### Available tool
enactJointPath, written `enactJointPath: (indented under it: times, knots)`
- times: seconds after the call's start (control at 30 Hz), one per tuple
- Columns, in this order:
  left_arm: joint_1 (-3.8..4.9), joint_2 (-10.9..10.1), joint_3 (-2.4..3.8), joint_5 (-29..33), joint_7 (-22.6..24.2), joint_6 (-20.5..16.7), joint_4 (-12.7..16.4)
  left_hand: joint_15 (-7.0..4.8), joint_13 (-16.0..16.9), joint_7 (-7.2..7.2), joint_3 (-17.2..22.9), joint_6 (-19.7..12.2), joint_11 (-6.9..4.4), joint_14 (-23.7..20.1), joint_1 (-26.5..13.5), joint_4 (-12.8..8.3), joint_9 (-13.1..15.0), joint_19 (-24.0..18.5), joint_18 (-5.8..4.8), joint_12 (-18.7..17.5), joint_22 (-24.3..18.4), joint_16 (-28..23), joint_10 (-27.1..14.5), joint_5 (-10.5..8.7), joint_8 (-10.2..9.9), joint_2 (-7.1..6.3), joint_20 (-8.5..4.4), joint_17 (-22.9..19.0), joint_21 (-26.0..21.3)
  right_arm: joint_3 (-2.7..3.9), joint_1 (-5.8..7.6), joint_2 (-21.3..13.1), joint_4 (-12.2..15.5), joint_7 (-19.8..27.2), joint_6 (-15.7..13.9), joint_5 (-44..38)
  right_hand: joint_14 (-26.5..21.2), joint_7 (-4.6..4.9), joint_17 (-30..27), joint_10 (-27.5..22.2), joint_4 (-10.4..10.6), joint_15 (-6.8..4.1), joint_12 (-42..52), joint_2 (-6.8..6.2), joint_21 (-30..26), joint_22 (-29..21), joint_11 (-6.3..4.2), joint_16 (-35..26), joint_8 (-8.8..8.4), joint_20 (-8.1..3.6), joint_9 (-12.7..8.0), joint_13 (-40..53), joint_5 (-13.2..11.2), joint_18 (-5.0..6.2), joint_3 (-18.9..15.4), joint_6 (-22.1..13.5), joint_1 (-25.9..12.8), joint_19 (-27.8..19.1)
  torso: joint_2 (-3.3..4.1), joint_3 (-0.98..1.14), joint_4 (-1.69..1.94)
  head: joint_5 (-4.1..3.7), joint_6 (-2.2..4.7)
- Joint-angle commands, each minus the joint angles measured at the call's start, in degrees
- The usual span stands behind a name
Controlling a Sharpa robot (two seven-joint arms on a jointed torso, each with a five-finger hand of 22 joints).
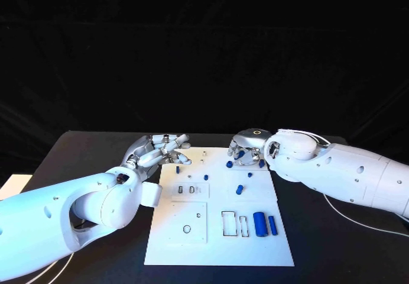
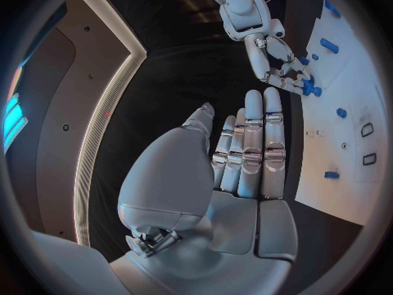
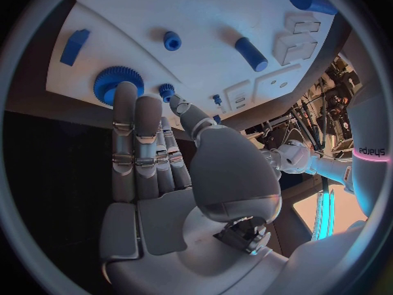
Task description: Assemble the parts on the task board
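Observation:
The white task board (image 1: pixel 220 239) lies in the middle of the table with blue parts on it. Two blue cylinders (image 1: pixel 265 224) lie side by side near its right edge, and a short one (image 1: pixel 239 190) lies mid-board. My right hand (image 1: pixel 248 150) hovers over the board's far right corner with straight fingers; its fingertips (image 3: pixel 124 90) reach a large blue gear (image 3: pixel 114 82) and a small gear (image 3: pixel 167 90), and it holds nothing. My left hand (image 1: pixel 158 151) is at the far left corner, off the board, palm flat (image 2: pixel 245 157) and empty.
Small blue pegs (image 1: pixel 206 176) stand on the board's far half, with rectangular slots (image 1: pixel 231 223) and raised white blocks (image 1: pixel 190 189) nearer me. A blue block (image 3: pixel 74 46) lies beside the large gear. White cables run over the black table (image 1: pixel 341 236) on the right.

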Motion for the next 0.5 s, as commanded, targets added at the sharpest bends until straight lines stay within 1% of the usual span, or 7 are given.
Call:
enactJointPath:
  times: [0.03,0.2,0.3,0.43,0.5]
  knots:
    - [0.12,-0.03,0.08,0.22,0.03,1.27,0.33,0.04,0.02,0.18,0.24,-0.28,0.09,-0.44,-0.18,-0.22,-0.06,-0.09,0.72,-0.31,0.05,0.28,-0.22,0.23,-0.31,-0.33,0.13,0.05,0.03,0.02,0.03,0.36,-0.2,-0.31,2.11,-1.9,1.88,-0.49,1.38,-0.49,0.05,-0.27,0.14,-0.2,0.68,0.45,-0.08,1.5,-0.16,0.25,0.07,-0.02,-0.34,0.19,0.48,0.06,-0.18,-0.41,0.54,0.06,0.09,0.08,-0.01]
    - [0.16,-0.05,0.1,0.22,-0.1,1.41,0.47,0.05,0.02,0.2,0.24,-0.31,0.11,-0.52,-0.19,-0.23,-0.06,-0.12,0.71,-0.31,0.06,0.33,-0.24,0.23,-0.32,-0.32,0.14,0.13,0.02,0.02,0.04,0.69,-0.47,-0.39,2.09,-1.94,1.73,-0.45,3.48,-0.61,0.3,-0.24,0.13,-0.3,1.68,1.1,-0.04,3.74,-0.13,0.34,0.09,-0.03,-0.38,0.21,0.82,0.18,-0.22,-0.79,0.84,0.08,0.16,-0.03,0.08]
    - [0.17,-0.05,0.1,0.22,-0.16,1.48,0.42,0.06,0.02,0.21,0.24,-0.33,0.12,-0.57,-0.2,-0.24,-0.06,-0.14,0.71,-0.31,0.07,0.35,-0.26,0.23,-0.33,-0.32,0.14,0.17,0.01,0.02,0.04,0.8,-0.53,-0.45,1.94,-2.04,1.73,-0.44,4.64,-0.6,0.46,-0.24,0.15,-0.27,2.08,1.36,-0.04,4.87,-0.11,0.38,0.1,-0.02,-0.38,0.21,0.95,0.24,-0.27,-0.92,0.96,0.05,0.2,-0.1,-0.03]
    - [0.17,-0.03,0.11,0.22,-0.22,1.57,0.29,0.09,0.03,0.24,0.23,-0.38,0.15,-0.73,-0.22,-0.26,-0.06,-0.21,0.7,-0.32,0.08,0.43,-0.32,0.23,-0.35,-0.31,0.16,0.33,-0.02,0.01,0.04,0.94,-0.58,-0.43,1.77,-2.24,1.74,-0.41,6.14,-0.52,0.75,-0.25,0.19,-0.31,2.73,1.77,-0.03,6.43,-0.11,0.44,0.1,-0.01,-0.4,0.23,1.11,0.33,-0.41,-1.1,1.19,0.0,0.18,-0.07,0.07]
    - [0.18,0.0,0.11,0.22,-0.25,1.61,0.23,0.09,0.03,0.24,0.23,-0.38,0.15,-0.73,-0.22,-0.26,-0.06,-0.21,0.7,-0.32,0.08,0.43,-0.32,0.23,-0.35,-0.31,0.16,0.33,-0.02,0.01,0.04,1.07,-0.67,-0.4,1.86,-2.29,1.72,-0.41,6.52,-0.49,0.85,-0.26,0.2,-0.3,2.96,1.92,-0.04,6.85,-0.11,0.46,0.11,-0.01,-0.41,0.23,1.19,0.36,-0.43,-1.16,1.26,0.0,0.17,-0.06,0.0]
